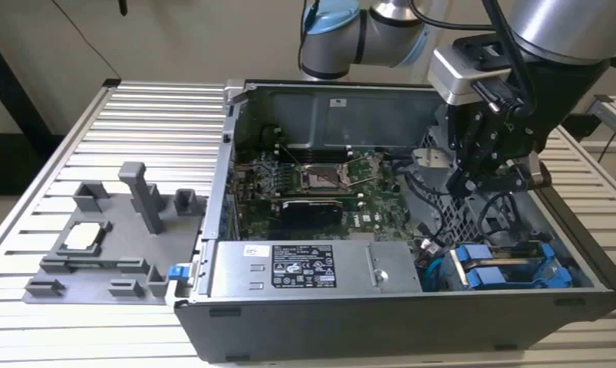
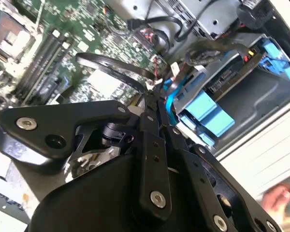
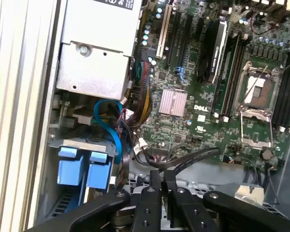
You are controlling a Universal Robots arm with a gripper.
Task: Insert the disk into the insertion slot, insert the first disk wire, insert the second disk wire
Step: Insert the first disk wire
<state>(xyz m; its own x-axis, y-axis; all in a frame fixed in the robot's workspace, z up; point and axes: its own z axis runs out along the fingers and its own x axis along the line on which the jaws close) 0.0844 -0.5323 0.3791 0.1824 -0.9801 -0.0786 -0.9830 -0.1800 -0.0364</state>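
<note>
One pincer (image 3: 163, 177), closed on a black cable (image 3: 198, 155), hangs near the disk (image 1: 492, 274), seated in the insertion slot (image 1: 446, 221).

From my station, the arm (image 1: 565, 27) read as brushed silver tubing with a grey joint housing and a pale blue end cap (image 1: 334, 17). A black cable (image 1: 504, 46) ran along it, past a light grey block (image 1: 461, 73) at the wrist. The gripper (image 1: 461, 184) was matte black. In the second wrist view I saw its flat links (image 2: 149, 159) pinned with small silver screws (image 2: 158, 198), and 1 larger screw sat on a rounded black bracket (image 2: 58, 130).
</note>
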